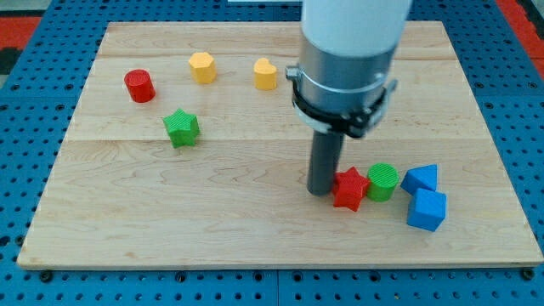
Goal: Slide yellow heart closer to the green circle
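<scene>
A pale wooden board [255, 221] is seen lying on a blue pegboard surface [25, 170]. From the top of the view a white and grey arm [348, 51] comes down over the board's right half and ends in a dark rod. My tip [320, 192] is set on the wood at the near right, just left of the red star [349, 189] and touching it or nearly so; nothing is held by the tip, since it is a bare rod.

The yellow heart [265, 74] is found at the far side of the board, left of the arm and well apart from the tip. The green circle [383, 181] stands just right of the red star. Right of it two blue blocks are placed, one [422, 178] behind the other [426, 209].

On the left half, a yellow hexagon [202, 67], a red cylinder [138, 86] and a green star [182, 127] are spread apart.
</scene>
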